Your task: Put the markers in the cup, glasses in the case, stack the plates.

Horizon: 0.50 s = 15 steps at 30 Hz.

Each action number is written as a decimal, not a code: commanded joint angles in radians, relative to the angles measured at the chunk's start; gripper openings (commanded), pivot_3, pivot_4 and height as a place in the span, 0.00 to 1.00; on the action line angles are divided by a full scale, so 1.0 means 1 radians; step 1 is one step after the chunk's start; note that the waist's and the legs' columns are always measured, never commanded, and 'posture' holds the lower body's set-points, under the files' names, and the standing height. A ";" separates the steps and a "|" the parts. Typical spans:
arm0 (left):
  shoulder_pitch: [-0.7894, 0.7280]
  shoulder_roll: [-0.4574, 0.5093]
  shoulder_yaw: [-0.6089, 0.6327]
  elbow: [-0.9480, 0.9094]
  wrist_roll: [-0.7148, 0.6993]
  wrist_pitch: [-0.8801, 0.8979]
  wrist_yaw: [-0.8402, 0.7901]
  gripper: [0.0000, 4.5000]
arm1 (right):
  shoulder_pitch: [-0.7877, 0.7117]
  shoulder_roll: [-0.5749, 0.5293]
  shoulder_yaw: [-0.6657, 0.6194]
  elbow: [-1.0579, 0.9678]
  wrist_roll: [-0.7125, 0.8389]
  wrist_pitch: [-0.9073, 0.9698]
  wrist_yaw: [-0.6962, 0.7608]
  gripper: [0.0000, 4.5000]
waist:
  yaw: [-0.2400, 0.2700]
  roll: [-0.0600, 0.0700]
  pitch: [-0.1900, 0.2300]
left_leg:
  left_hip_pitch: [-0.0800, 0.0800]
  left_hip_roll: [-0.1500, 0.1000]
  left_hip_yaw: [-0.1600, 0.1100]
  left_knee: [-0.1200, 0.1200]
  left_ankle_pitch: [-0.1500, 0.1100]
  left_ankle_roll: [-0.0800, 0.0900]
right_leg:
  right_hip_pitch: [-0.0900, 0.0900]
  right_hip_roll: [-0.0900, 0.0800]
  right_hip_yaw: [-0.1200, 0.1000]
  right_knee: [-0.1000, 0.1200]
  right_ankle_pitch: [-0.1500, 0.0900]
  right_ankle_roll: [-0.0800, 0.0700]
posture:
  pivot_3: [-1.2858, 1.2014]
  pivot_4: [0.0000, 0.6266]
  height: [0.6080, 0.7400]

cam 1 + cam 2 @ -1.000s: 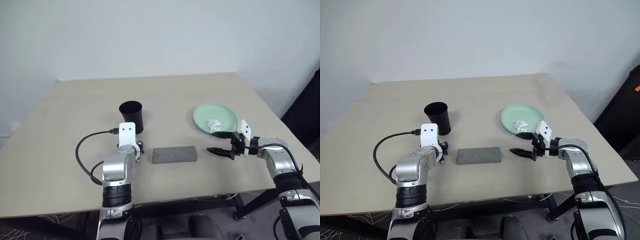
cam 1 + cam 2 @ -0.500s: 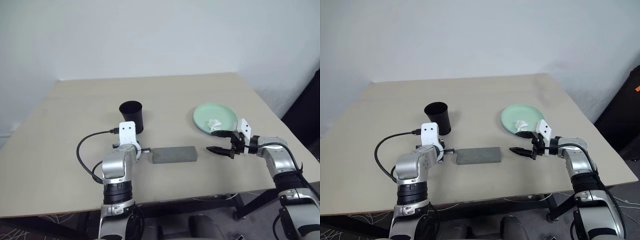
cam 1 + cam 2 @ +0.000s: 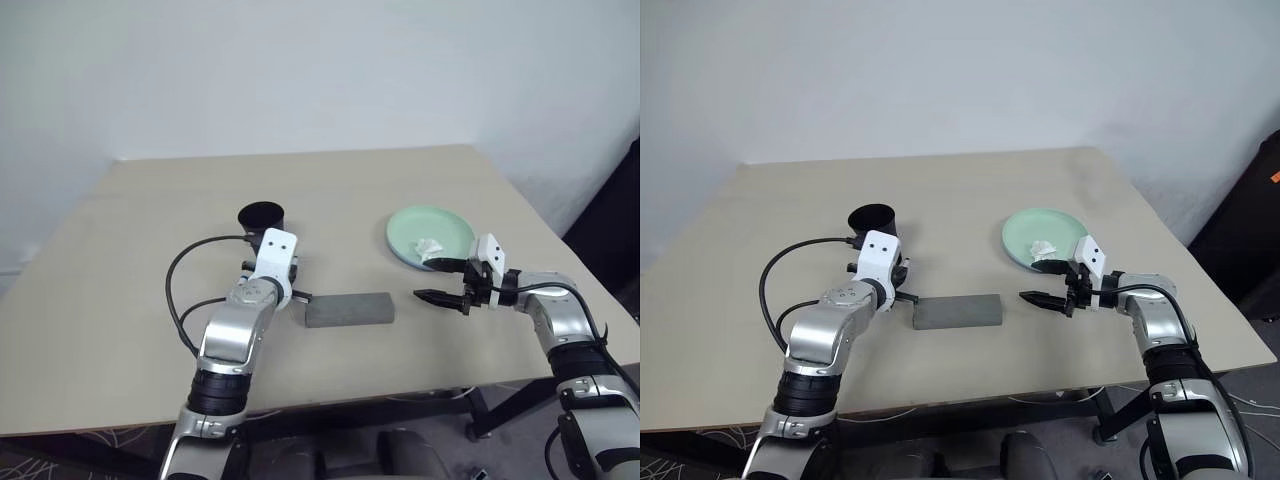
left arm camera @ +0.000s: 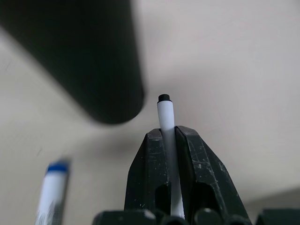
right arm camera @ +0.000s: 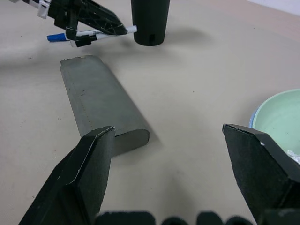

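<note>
The left gripper (image 4: 167,140) is clamped on a marker (image 4: 165,115) — both black fingers (image 4: 146,164) press against the white barrel, and its black tip projects just past them. In the head views this gripper sits near the table (image 3: 120,300) surface, just near-right of the cup (image 3: 260,215) and just left of the case (image 3: 349,309); whether the held marker touches the table cannot be told.

A second marker (image 4: 51,192), white with a blue cap, lies on the table just beside the left gripper.

The cup is black, tapered and upright, standing left of centre.

The case is a grey, long, low box, lid shut, lying flat near the centre of the table's near half.

The right gripper (image 5: 180,154) is spread wide and holds nothing — its fingers (image 5: 89,159) touch no object. It hangs right of the case, apart from it, and points left toward it.

The mint green plate (image 3: 432,232) lies far-right of the case, just beyond the right gripper. A light blue rim shows under its near edge. A crumpled white tissue (image 3: 430,246) rests on it.
</note>
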 commanded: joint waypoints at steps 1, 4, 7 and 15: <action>-0.006 0.091 -0.107 -0.088 -0.031 -0.188 -0.168 0.01 | -0.034 -0.006 -0.020 -0.022 0.019 -0.007 0.007 0.89 | 0.000 0.000 0.000 | 0.000 0.000 0.000 0.000 0.000 0.000 | 0.000 0.000 0.000 0.000 0.000 0.000 | 0.52 0.00 1.00; -0.033 0.103 -0.072 -0.057 -0.050 -0.358 -0.203 0.01 | -0.041 -0.002 -0.018 -0.017 0.017 -0.009 0.005 0.89 | 0.000 0.000 0.000 | 0.000 0.000 0.000 0.000 0.000 0.000 | 0.000 0.000 0.000 0.000 0.000 0.000 | 0.52 0.00 1.00; -0.089 0.111 -0.014 0.034 -0.038 -0.583 -0.183 0.01 | -0.047 0.001 -0.016 -0.012 0.015 -0.012 0.005 0.89 | 0.000 0.000 0.000 | 0.000 0.000 0.000 0.000 0.000 0.000 | 0.000 0.000 0.000 0.000 0.000 0.000 | 0.52 0.00 1.00; -0.228 0.134 0.074 0.380 0.033 -1.118 -0.074 0.01 | -0.053 0.007 -0.013 -0.013 0.013 -0.012 0.004 0.89 | 0.003 0.000 0.000 | 0.000 0.000 0.002 0.000 0.000 0.000 | 0.001 0.000 0.000 -0.001 0.000 0.000 | 0.52 0.00 1.00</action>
